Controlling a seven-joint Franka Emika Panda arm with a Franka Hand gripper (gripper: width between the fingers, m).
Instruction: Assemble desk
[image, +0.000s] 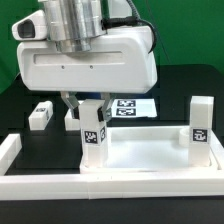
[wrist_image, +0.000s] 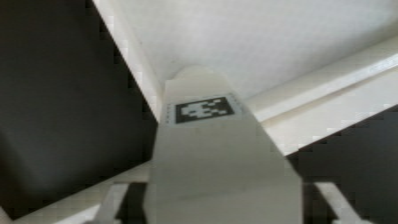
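Observation:
The white tabletop (image: 140, 152) lies with its rim up at the front of the exterior view. My gripper (image: 90, 110) is shut on a white tagged leg (image: 93, 138) and holds it upright at the tabletop's corner on the exterior view's left. In the wrist view the leg (wrist_image: 210, 140) fills the middle between my fingers (wrist_image: 135, 200), with the tabletop rim (wrist_image: 338, 88) beyond it. A second leg (image: 200, 128) stands upright at the corner on the exterior view's right. A third leg (image: 40, 115) lies on the black table at the left. Another tagged leg (image: 72, 120) shows partly behind my gripper.
The marker board (image: 133, 106) lies flat behind the tabletop. Long white border bars run along the front (image: 100, 186) and the exterior view's left (image: 8, 150). The robot's wrist housing (image: 90, 55) hides the middle of the back of the table.

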